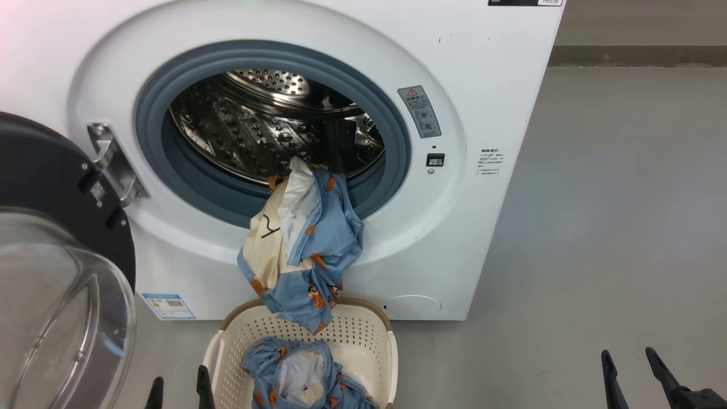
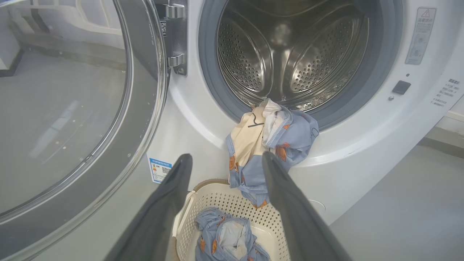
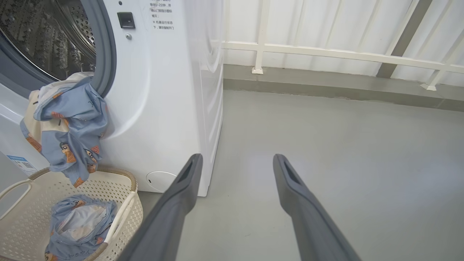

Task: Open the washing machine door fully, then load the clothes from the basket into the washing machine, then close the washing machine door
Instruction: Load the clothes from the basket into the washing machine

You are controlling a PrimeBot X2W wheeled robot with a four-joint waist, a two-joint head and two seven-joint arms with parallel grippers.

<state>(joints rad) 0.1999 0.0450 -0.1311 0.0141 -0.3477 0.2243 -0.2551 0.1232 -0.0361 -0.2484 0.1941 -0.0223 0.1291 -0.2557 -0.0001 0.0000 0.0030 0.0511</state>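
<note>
The washing machine (image 1: 500, 85) fills the upper half of the head view. Its door (image 1: 45, 165) stands swung wide open at the left edge, the black ring above and the clear glass bowl bulging into the lower left corner, hung on a metal hinge (image 1: 113, 165). The steel drum (image 1: 267, 130) shows through the grey gasket (image 1: 153, 142) at upper centre. The clothes (image 1: 306, 238) are in two pieces. One is caught at the bottom lip of the opening and hangs out over the gasket and down the white front, at the centre of the frame, its lower end reaching the back rim of the basket (image 1: 363, 335); whether it touches the rim cannot be told. The other piece lies crumpled inside the basket, at bottom centre. The basket stands on the grey floor (image 1: 596, 199) just in front of the machine, below the opening, with a small blue label (image 1: 168, 305) to its upper left. The left gripper (image 2: 224, 159) has its two dark fingers spread wide and holds nothing; in its wrist view they frame the hanging piece and the basket from apart. The right gripper (image 3: 237, 159) is likewise spread and empty, over bare floor well right of the machine, with a white railing (image 3: 326, 54) across the top of its view.
</note>
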